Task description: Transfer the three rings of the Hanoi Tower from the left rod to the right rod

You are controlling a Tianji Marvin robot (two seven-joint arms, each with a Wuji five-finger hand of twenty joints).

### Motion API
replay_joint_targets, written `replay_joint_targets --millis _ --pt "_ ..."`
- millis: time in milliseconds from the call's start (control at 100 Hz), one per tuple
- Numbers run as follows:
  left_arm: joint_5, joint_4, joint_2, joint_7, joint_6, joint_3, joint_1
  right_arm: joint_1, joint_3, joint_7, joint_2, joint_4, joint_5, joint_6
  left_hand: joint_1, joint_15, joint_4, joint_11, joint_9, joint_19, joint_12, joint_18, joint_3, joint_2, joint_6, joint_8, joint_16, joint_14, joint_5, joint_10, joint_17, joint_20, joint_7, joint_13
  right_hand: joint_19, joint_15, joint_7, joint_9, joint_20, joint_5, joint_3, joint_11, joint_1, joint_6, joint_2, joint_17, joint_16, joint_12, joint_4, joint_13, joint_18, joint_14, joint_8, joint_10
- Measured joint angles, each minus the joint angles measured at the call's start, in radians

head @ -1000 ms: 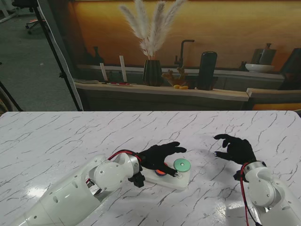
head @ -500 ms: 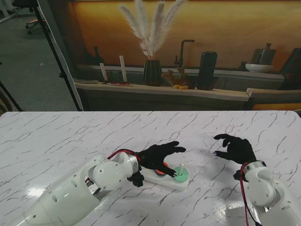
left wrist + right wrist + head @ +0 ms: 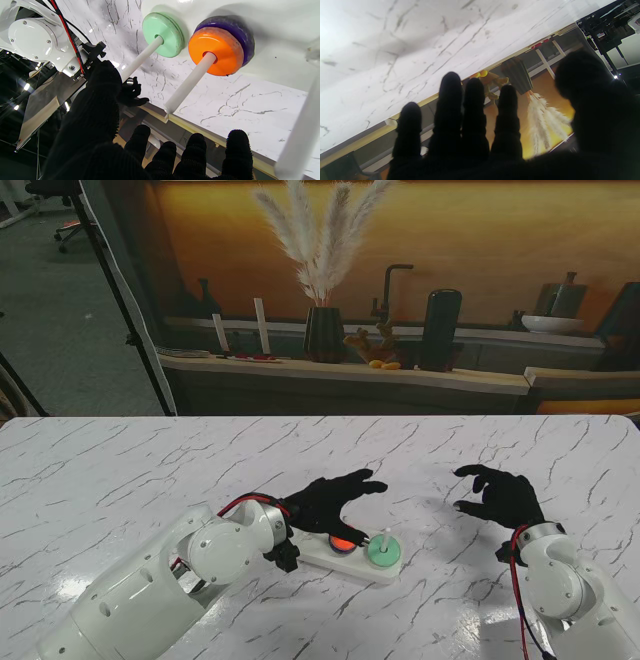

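A white marble-patterned table (image 3: 120, 470) fills the lower half of my stand view, and behind it runs a wooden sideboard with a dark vase of pampas grass (image 3: 322, 280).

My left arm (image 3: 150, 585), white and thick, reaches in from the near left corner toward the middle of the table. My right arm (image 3: 565, 585) rises from the near right corner.

My left hand (image 3: 325, 505), in a black glove, hovers over the left end of the tower's base with its fingers (image 3: 236, 150) spread and holding nothing. My right hand (image 3: 505, 498), also gloved in black, hangs over bare table well to the right of the tower. In its wrist view the four fingers (image 3: 448, 100) stand side by side, slightly apart, the thumb set off from them, and they grip nothing.

The Hanoi Tower's white base (image 3: 362, 565) lies near the table's middle, close to me. The purple ring (image 3: 236, 27) sits at the bottom of the middle rod (image 3: 186, 86), and the orange ring (image 3: 217, 53) rests directly on it. The green ring (image 3: 171, 33), the largest, lies alone at the foot of the right rod (image 3: 142, 58). The left rod (image 3: 300, 140) shows only as a blurred white post at the edge of my left wrist view.
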Motion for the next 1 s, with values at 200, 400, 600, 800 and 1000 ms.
replay_joint_targets --millis 200,400,600,800,1000 --pt "0.039 -0.022 0.003 0.006 -0.005 -0.040 0.025 0.000 -0.001 -0.003 0.000 0.000 0.000 0.000 0.000 0.000 0.000 0.000 0.000 -0.010 0.010 0.000 0.000 0.000 0.000 0.000 0.000 0.000 0.000 0.000 0.000 0.000 0.000 0.001 0.000 0.000 0.000 0.000 0.000 0.000 0.000 0.000 0.000 0.000 0.000 0.000 0.000 0.000 0.000 0.000 0.000 0.000 0.000 0.000" --pt "0.089 -0.047 0.012 -0.011 -0.008 -0.089 0.054 0.000 -0.001 -0.003 -0.001 0.000 0.000 0.000 -0.002 0.000 0.000 0.000 0.000 -0.030 0.024 0.000 -0.007 0.000 0.000 0.000 0.000 0.000 0.002 0.000 0.000 0.000 0.012 0.001 0.000 0.000 0.000 0.000 0.000 0.000 0.000 0.000 0.000 0.000 0.000 0.000 0.000 0.000 0.000 0.000 0.000 0.000 0.000 0.000" --pt "0.115 -0.063 0.025 -0.042 -0.007 -0.138 0.092 0.000 0.000 -0.004 -0.001 0.000 0.000 -0.001 -0.002 0.000 0.000 0.000 0.000 -0.064 0.028 0.000 -0.007 0.000 0.000 0.013 0.000 0.000 0.003 0.000 -0.002 0.000 0.024 0.001 0.000 0.001 0.000 0.000 0.000 0.000 0.000 0.000 0.000 0.000 0.000 0.000 0.000 0.000 0.000 0.000 0.000 0.000 0.000 0.000" --pt "0.163 -0.066 0.038 -0.065 -0.005 -0.164 0.113 0.001 -0.003 -0.005 -0.001 0.000 0.001 -0.001 -0.012 0.000 0.000 0.000 0.000 -0.121 0.031 0.000 -0.029 0.001 0.000 0.031 -0.010 0.000 0.026 0.000 -0.010 -0.013 0.039 -0.002 0.000 0.001 0.000 0.000 0.000 0.000 0.000 0.000 0.000 0.000 0.000 0.001 0.000 0.000 0.000 0.000 0.000 0.000 0.000 0.000" --pt "0.242 -0.067 0.051 -0.077 -0.003 -0.142 0.101 0.003 -0.009 -0.004 -0.001 0.000 0.003 0.000 -0.074 -0.016 0.000 0.000 0.000 -0.181 0.031 0.000 -0.068 0.005 0.015 0.050 -0.015 -0.008 0.055 -0.004 -0.015 -0.026 0.050 -0.015 0.000 0.001 0.000 0.000 0.000 0.000 0.000 0.000 0.000 0.000 0.000 0.001 0.000 0.000 0.000 0.000 0.000 0.000 0.000 0.000"
